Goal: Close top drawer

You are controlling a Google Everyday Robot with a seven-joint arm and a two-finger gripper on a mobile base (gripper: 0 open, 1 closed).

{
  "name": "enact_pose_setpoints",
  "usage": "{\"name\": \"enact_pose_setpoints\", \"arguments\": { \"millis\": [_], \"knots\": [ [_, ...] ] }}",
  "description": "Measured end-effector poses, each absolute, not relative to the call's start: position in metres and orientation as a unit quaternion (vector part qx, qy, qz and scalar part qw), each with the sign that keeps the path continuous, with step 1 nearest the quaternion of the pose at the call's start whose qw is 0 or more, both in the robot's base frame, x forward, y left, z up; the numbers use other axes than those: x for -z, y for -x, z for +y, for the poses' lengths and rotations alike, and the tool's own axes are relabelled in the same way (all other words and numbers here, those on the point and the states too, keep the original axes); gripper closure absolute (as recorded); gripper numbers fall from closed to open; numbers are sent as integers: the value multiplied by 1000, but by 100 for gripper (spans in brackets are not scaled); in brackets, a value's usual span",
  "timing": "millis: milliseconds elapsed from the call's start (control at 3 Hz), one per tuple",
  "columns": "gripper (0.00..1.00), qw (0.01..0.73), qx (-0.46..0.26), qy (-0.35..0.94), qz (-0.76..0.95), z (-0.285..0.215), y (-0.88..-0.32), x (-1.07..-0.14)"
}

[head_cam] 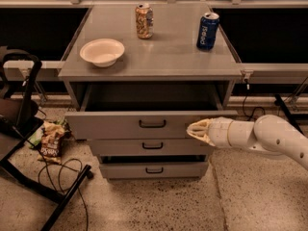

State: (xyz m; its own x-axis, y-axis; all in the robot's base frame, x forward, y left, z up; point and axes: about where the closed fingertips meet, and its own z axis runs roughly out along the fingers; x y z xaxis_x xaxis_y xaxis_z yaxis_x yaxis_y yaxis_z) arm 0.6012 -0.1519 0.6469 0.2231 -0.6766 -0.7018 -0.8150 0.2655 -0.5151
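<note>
The top drawer of the grey cabinet stands pulled out, its dark inside showing behind the front with the black bar handle. My gripper comes in from the right on a white arm. Its fingers are half open, and their tips touch the right part of the drawer front, right of the handle. It holds nothing.
Two narrower drawers, the middle and the bottom, sit below. On the cabinet top stand a white bowl, an orange can and a blue can. A black chair frame, cables and a chip bag lie on the floor at left.
</note>
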Motion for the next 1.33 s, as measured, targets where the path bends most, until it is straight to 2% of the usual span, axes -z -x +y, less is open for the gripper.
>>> {"name": "enact_pose_setpoints", "arguments": {
  "millis": [667,1333],
  "knots": [
    [3,499,-69,602,619,-152,-601,-647],
    [0,499,-69,602,619,-152,-601,-647]
  ]
}}
